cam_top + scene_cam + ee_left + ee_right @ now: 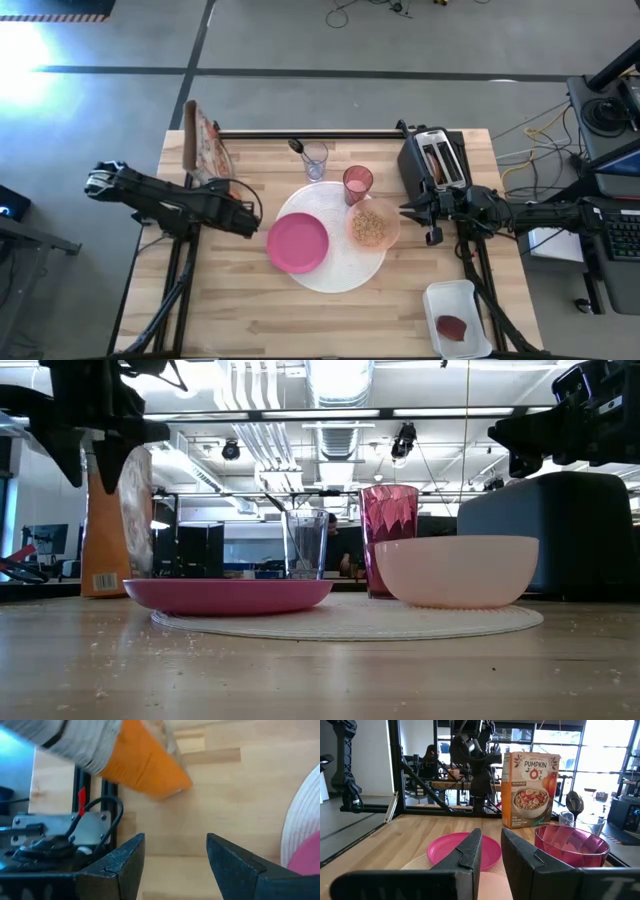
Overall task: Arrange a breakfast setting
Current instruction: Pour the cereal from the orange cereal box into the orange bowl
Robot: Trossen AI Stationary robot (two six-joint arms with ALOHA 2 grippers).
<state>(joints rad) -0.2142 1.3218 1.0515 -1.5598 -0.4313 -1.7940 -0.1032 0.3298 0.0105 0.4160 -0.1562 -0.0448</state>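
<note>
From above, the bowl (373, 224) held cereal, which the table-level camera hid behind its peach wall. The spoon (574, 803) stood in the small glass (315, 160); the pink cup (358, 184) sat beside the bowl. Plate (297, 242) and bowl rested on the white mat (340, 275). The cereal box (529, 790) stood upright at the table's far left corner. Left gripper (175, 857) hovered wide and empty near it; right gripper (491, 851) hung narrow, empty, beside the bowl.

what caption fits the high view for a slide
Breakfast setting on a white mat: magenta plate, cereal-filled peach bowl, pink cup; both arms hover at the sides.
</note>
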